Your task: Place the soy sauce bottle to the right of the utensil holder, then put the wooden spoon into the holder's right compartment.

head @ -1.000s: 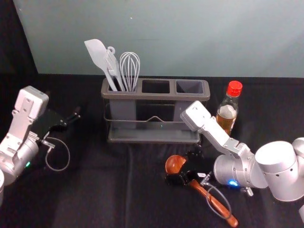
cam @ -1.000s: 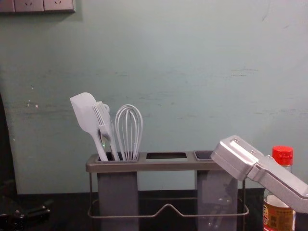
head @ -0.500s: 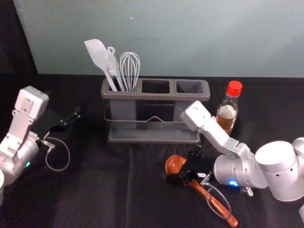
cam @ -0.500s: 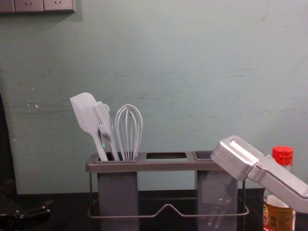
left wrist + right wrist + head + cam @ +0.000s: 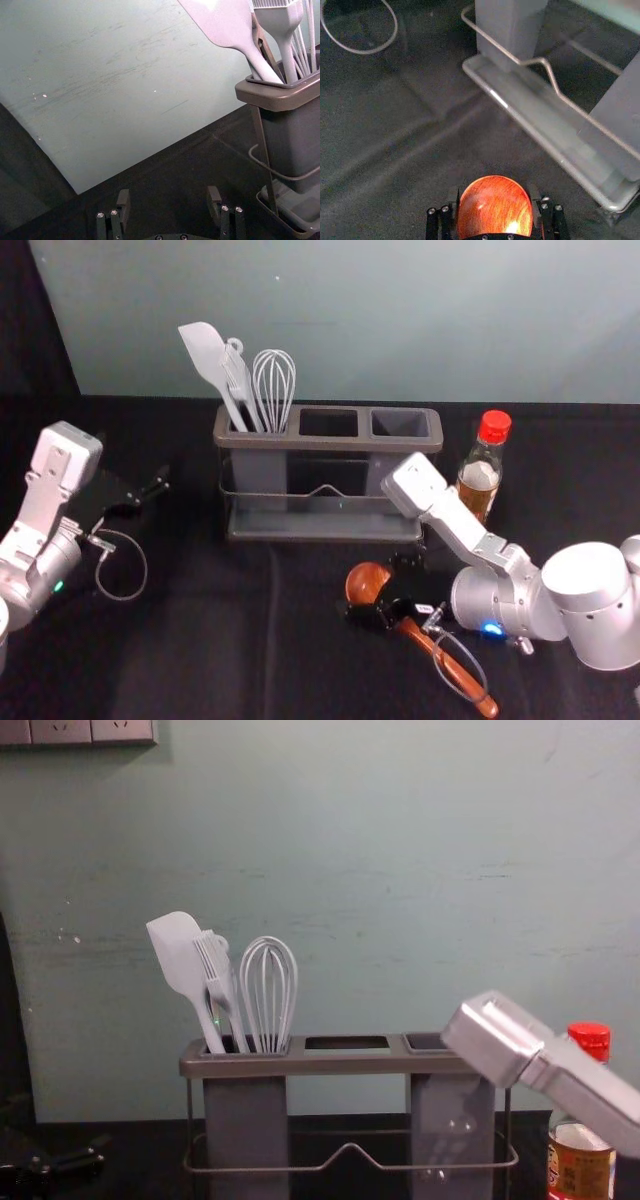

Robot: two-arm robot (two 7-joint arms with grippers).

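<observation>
In the head view my right gripper (image 5: 385, 590) is low over the cloth in front of the utensil holder (image 5: 330, 443). It is shut on the wooden spoon (image 5: 366, 583), whose handle slants toward the front right. In the right wrist view the fingers of the right gripper (image 5: 494, 202) press both sides of the round spoon bowl (image 5: 495, 207). The soy sauce bottle (image 5: 480, 476) with its red cap stands upright right of the holder, apart from it. The holder's right compartment (image 5: 400, 423) holds nothing. My left gripper (image 5: 150, 492) is parked at the left; in the left wrist view the left gripper (image 5: 168, 202) is open.
A white spatula (image 5: 206, 355), a brush and a whisk (image 5: 273, 385) stand in the holder's left compartment. A wire rail (image 5: 350, 1148) runs across the holder's front. The right arm's silver link (image 5: 435, 495) reaches up between the holder and the bottle. A wall rises behind.
The spoon has shifted very slightly left together with my right gripper. In the chest view the right arm's link has tilted a little. The left arm stays still.
</observation>
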